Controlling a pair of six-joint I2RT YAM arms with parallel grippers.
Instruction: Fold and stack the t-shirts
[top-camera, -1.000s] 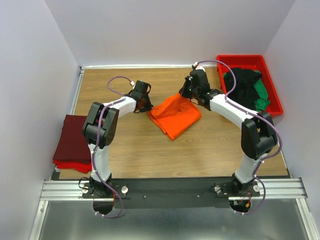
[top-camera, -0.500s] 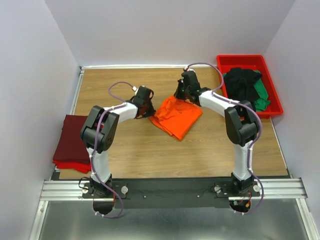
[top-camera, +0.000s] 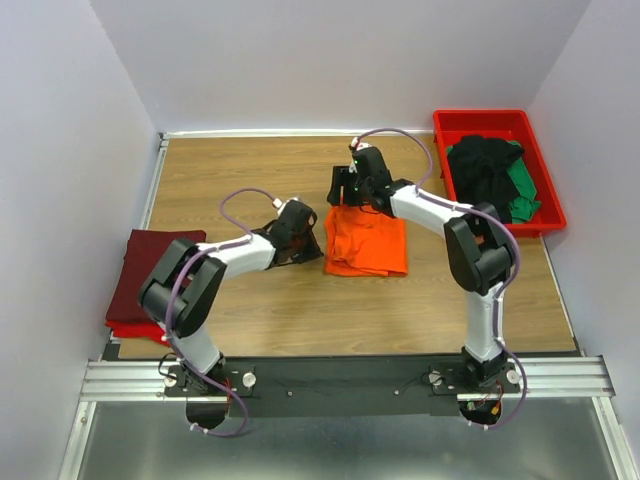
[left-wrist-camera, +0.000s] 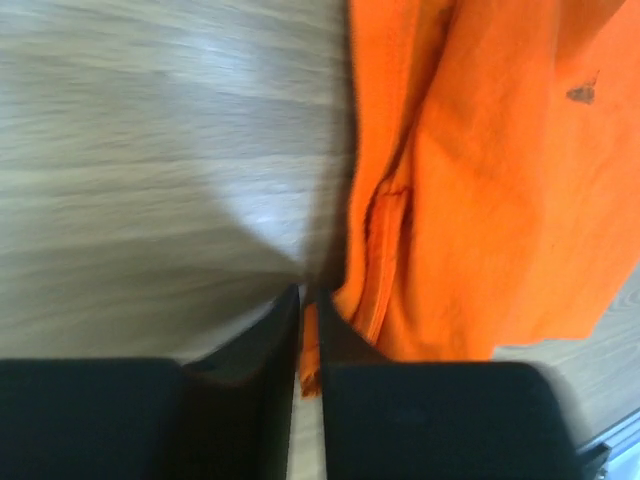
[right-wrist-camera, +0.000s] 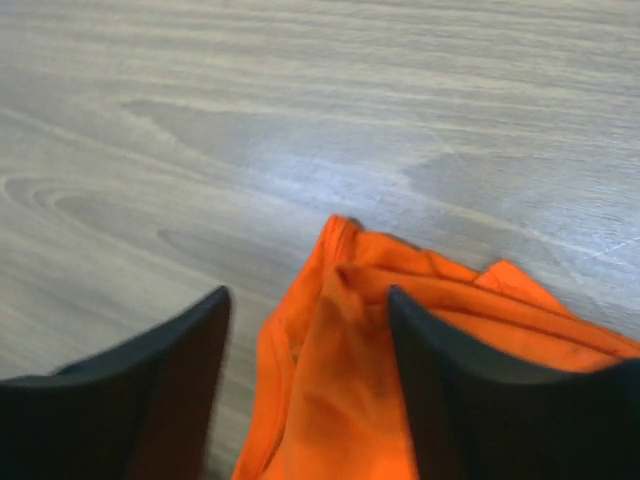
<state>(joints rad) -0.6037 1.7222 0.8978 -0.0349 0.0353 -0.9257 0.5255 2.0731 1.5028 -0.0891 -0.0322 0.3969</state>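
A bright orange t-shirt (top-camera: 368, 242) lies folded into a flat rectangle in the middle of the table. My left gripper (top-camera: 308, 240) sits low at the shirt's left edge. In the left wrist view its jaws (left-wrist-camera: 308, 295) are only a slit apart, with the orange hem (left-wrist-camera: 310, 345) loose at the slit. My right gripper (top-camera: 343, 195) is at the shirt's far left corner. Its fingers (right-wrist-camera: 308, 295) stand wide open, astride the orange corner (right-wrist-camera: 340, 400) without pinching it. Maroon and red t-shirts (top-camera: 150, 275) are stacked at the left edge.
A rigid red tray (top-camera: 540, 190) at the back right holds a black t-shirt (top-camera: 485, 165) and a green one (top-camera: 522, 195). White walls close in the table at the back and on both sides. Bare wood (top-camera: 250, 170) shows behind the left arm.
The orange shirt went from a raised diagonal bundle to a flat rectangle. The right gripper swung left and opened, letting go of the cloth. The left gripper moved nearer and rightward.
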